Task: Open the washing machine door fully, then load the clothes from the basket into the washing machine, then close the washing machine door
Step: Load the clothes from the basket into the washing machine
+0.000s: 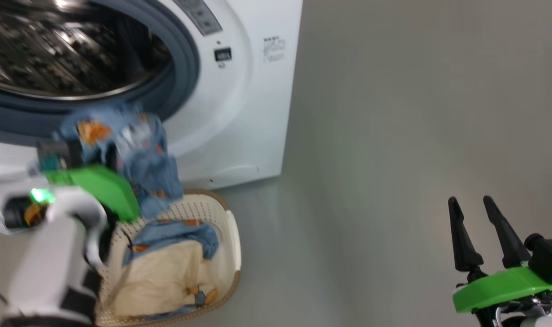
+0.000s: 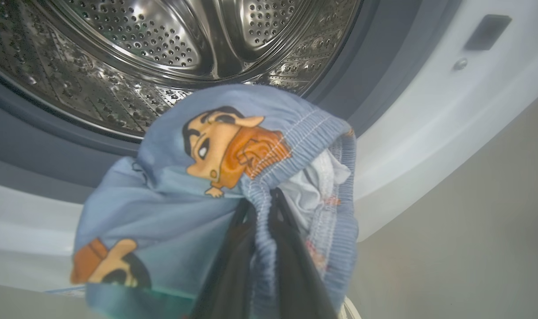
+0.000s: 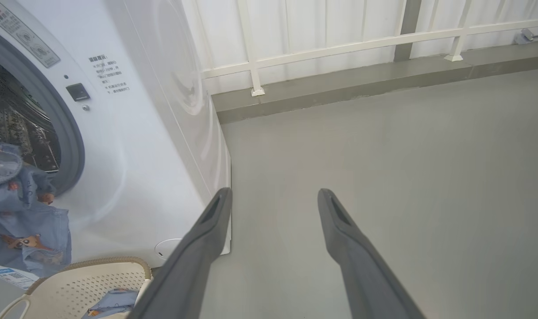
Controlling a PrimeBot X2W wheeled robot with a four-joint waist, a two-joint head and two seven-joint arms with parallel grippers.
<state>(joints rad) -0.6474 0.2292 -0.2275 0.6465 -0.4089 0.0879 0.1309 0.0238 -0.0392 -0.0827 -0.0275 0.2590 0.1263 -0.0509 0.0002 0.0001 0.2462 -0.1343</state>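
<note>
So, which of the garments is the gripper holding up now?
The light blue garment with orange cartoon prints, pinched in the left gripper before the drum opening. The cream garment lies in the basket.

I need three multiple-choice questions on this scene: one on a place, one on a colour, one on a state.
1. Where is the basket? A. on the floor before the washing machine B. on top of it C. inside it
2. The garment in the left gripper is: A. red B. light blue with orange prints C. green
3. The right gripper is: A. shut on cloth B. open and empty C. shut on the basket
A: it stands on the floor at the machine's foot. B: blue printed cloth hangs from it. B: its jaws stand apart, nothing between.
</note>
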